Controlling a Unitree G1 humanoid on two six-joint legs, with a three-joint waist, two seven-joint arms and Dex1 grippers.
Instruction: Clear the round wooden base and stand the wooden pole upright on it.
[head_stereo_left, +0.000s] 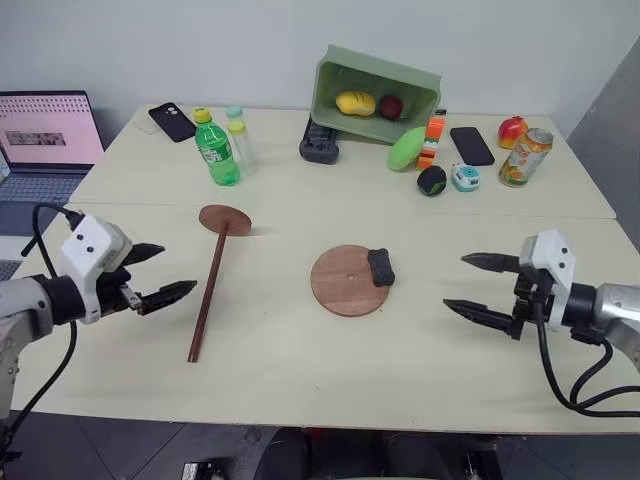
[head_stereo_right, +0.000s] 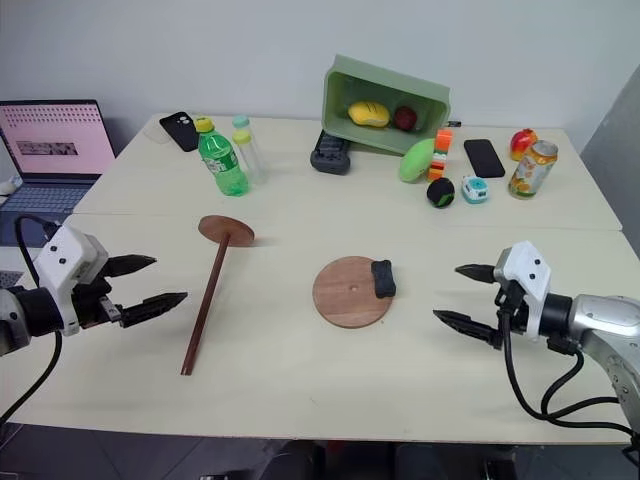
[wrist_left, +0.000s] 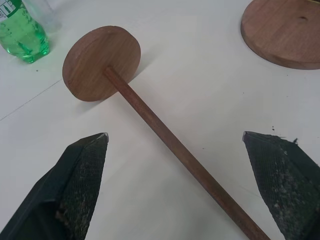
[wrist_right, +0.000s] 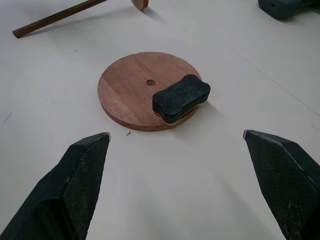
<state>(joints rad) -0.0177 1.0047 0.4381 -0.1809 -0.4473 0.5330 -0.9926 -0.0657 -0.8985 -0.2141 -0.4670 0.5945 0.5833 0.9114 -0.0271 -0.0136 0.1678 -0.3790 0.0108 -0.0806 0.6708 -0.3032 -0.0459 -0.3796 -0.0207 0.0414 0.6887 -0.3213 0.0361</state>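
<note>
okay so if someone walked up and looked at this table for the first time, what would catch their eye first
Probably the round wooden base in the middle of the table, with a dark eraser-like block lying on its far right edge. To its left the wooden pole lies flat, its disc end pointing away from the robot. The left gripper and right gripper hover open on either side, holding nothing.
</note>
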